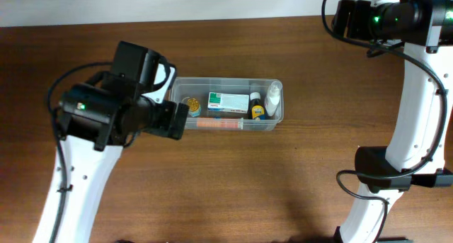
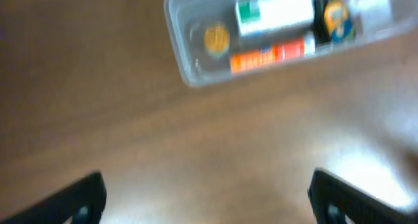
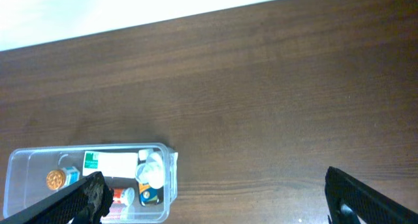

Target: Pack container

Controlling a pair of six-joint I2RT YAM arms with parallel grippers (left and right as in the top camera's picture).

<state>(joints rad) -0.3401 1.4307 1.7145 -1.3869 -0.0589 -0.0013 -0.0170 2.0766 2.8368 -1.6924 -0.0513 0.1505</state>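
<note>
Looking down, we found the container [image 1: 185,87] mid-frame on the surface [image 1: 233,190]. Our left hand [image 2: 209,199] and right hand [image 3: 219,201] gaped wide, holding nothing. We judged the left, well above the container's height, would pass over it if swung sideways.

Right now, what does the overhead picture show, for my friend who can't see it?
A clear plastic container sits on a brown wooden table, holding a white-and-green box, a long orange item, a small dark bottle, a white bottle and a round gold item. The left arm reaches to its left end; the right arm stands apart at the right.
</note>
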